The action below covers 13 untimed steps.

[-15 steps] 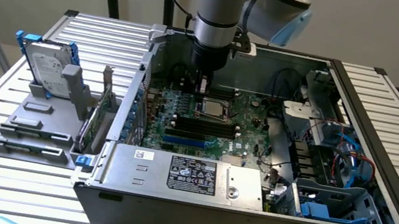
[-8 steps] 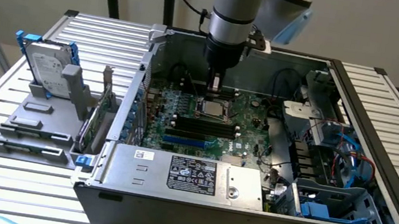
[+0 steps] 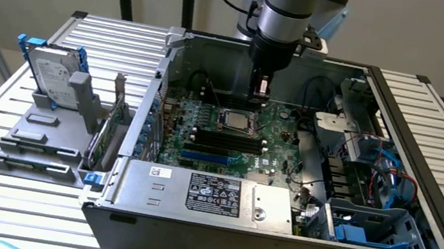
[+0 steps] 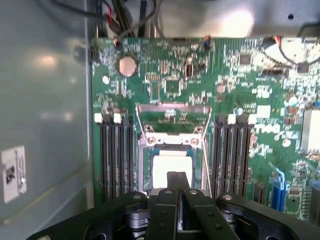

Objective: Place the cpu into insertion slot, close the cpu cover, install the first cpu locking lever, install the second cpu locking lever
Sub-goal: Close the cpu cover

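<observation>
Two fingers of the hand (image 4: pixel 176 176) are clenched together and hold nothing. Their tips sit over the near edge of the cpu (image 4: pixel 165 167), which lies flat in the insertion slot (image 4: pixel 172 148). Just beyond the tips, the cpu cover (image 4: pixel 172 138) lies open over the green motherboard (image 4: pixel 240 100). The chip is probably light, stiff and fragile, best gripped by opposite edges. The cover looks like thin hinged metal, best pushed at its far crossbar.

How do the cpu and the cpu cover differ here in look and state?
The cpu is a solid pale square lying in the insertion slot; the cpu cover is a thin silvery frame with green board showing through its window. The cpu lies flat below the shut pincer; the cpu cover is swung open. Both are squarish.
</observation>
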Tool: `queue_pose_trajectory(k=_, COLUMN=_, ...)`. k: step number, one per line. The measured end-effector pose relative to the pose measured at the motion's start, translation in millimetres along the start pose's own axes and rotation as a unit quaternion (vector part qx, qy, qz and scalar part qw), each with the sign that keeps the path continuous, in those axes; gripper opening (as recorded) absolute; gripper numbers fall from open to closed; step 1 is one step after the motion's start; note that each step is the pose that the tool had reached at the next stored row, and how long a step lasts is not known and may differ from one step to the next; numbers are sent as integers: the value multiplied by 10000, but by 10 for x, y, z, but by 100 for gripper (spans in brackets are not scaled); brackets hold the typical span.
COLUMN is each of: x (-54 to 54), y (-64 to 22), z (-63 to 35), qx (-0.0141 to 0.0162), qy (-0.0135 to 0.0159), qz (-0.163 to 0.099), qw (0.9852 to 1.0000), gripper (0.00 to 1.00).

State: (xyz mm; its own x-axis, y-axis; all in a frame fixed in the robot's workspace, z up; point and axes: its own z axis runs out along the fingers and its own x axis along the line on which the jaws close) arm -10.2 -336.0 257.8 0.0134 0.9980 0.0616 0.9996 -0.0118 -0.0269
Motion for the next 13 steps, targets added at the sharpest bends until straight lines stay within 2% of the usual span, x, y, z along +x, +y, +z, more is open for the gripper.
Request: queue_pose_trajectory(k=13, x=-22, y=589, z=-112, qx=34, qy=2, qz=2, qw=10000, gripper=11)
